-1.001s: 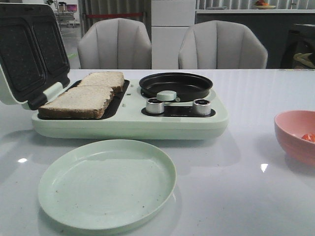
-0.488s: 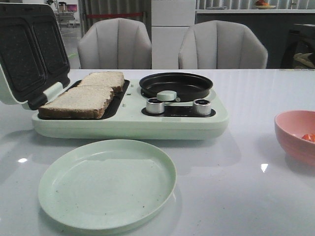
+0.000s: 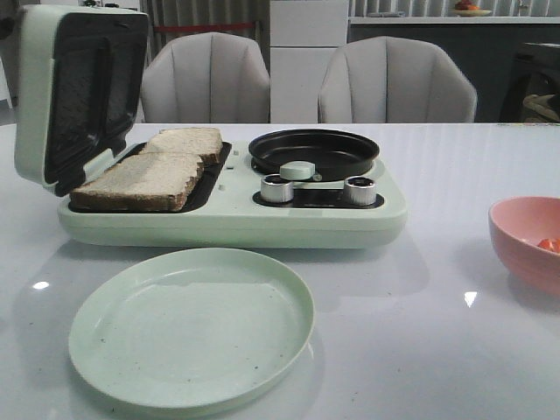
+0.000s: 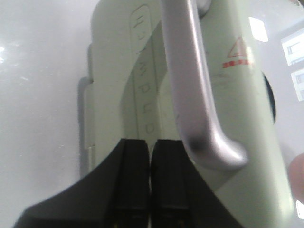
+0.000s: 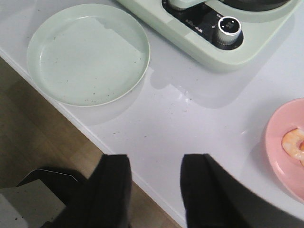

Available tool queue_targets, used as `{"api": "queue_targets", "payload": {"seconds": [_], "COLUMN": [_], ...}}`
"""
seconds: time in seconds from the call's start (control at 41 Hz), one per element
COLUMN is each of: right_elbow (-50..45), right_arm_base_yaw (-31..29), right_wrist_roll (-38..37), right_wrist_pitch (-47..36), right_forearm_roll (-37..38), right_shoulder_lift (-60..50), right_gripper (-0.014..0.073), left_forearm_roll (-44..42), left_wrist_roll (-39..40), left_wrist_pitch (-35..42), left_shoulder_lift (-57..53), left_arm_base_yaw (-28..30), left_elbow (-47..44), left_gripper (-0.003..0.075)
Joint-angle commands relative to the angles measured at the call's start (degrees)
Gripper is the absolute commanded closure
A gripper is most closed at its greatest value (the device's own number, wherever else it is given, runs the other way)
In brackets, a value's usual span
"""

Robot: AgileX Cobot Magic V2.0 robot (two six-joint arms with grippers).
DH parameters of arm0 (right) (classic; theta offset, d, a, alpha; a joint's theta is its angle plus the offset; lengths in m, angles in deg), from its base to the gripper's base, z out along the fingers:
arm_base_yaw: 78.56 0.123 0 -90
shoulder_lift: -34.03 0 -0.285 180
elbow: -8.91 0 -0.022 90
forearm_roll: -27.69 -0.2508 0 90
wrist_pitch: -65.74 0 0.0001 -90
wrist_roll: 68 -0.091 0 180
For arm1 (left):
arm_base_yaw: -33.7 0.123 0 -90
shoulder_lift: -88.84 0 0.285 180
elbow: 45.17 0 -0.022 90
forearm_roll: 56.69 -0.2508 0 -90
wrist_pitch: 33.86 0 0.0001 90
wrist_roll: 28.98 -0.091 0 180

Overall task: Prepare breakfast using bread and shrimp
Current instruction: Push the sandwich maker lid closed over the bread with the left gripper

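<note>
A pale green breakfast maker (image 3: 262, 214) sits on the white tabletop (image 3: 437, 350). Its lid (image 3: 74, 96) is up, tipped part way over the bread side. The bread (image 3: 144, 179) is two slices. They lie side by side on the dark plate under the lid, one nearer the front and one behind it, and they touch. To the right of the bread, on the same machine, is a round black pan (image 3: 313, 150). In front of the pan are two silver knobs (image 3: 359, 190).

A round green plate (image 3: 191, 325) lies on the tabletop, near the front of the machine. A pink bowl (image 3: 527, 241) stands well apart at the right side. The shrimp (image 5: 293, 142) is inside the bowl. Only a small orange and white bit of it shows.

The left gripper (image 4: 150, 175) is right up against the back of the lid, beside the grey handle (image 4: 192, 80). Its jaws are pressed together with almost no gap and nothing between them. The right gripper (image 5: 156, 190) hangs over the near edge of the tabletop, between the plate and the bowl. Its jaws are wide apart and hold nothing.
</note>
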Motion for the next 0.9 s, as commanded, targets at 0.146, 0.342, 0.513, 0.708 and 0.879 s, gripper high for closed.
{"api": "queue_targets", "payload": {"seconds": [0.146, 0.342, 0.513, 0.708, 0.879], "right_elbow": [1.66, 1.66, 1.66, 1.66, 1.66], "right_arm_base_yaw": [0.04, 0.04, 0.04, 0.04, 0.04], "right_wrist_roll": [-0.13, -0.13, -0.13, -0.13, -0.13], "right_wrist_pitch": [-3.65, -3.65, -3.65, -3.65, -3.65], "right_forearm_roll": [0.49, 0.49, 0.49, 0.49, 0.49], "right_shoulder_lift": [-0.4, -0.4, -0.4, -0.4, -0.4], "right_gripper": [0.0217, 0.0217, 0.0217, 0.0217, 0.0217], "left_forearm_roll": [3.93, -0.43, -5.33, -10.41, -20.2], "left_wrist_roll": [-2.93, -3.17, -3.17, -2.28, 7.1], "left_wrist_pitch": [3.06, 9.35, 15.44, 21.44, 22.65], "left_shoulder_lift": [-9.74, -16.96, -25.42, -35.15, -43.77], "left_arm_base_yaw": [-10.84, -19.84, -28.37, -37.06, -39.79], "left_elbow": [-2.77, -10.69, -20.71, -31.05, -37.29], "left_gripper": [0.0591, 0.0591, 0.0591, 0.0618, 0.0618]}}
